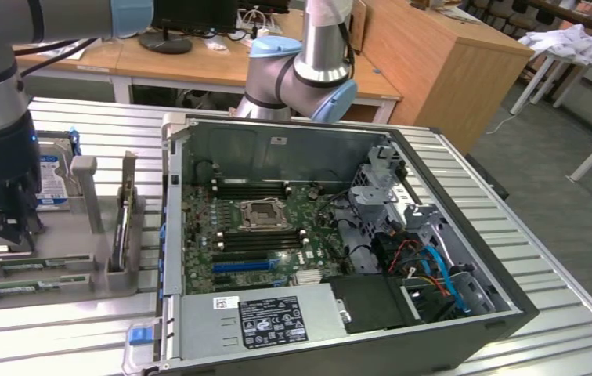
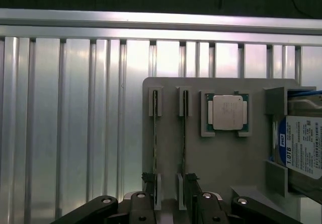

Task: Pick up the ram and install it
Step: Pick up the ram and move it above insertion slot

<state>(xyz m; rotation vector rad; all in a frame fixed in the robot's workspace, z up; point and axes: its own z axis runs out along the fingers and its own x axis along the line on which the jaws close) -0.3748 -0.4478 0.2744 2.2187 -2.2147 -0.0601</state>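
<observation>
Our gripper [image 2: 170, 183] hangs open over the grey tray [image 2: 221, 158], holding nothing. Its two dark fingers [image 2: 148, 179] stand apart at one end of the tray's two slots. The first ram [image 2: 154, 133] stands on edge in one slot and the second ram [image 2: 184, 133] stands on edge in the slot just beside it. We cannot tell whether the fingers touch either stick. Beside the second ram the processor [image 2: 227, 112] lies flat in its pocket, and past it sits the drive [image 2: 304, 143]. In the exterior view the tray rests on the ribbed table [image 1: 87, 337], at the exterior view's left of the open case [image 1: 505, 313], whose motherboard [image 1: 265, 235] faces up.
</observation>
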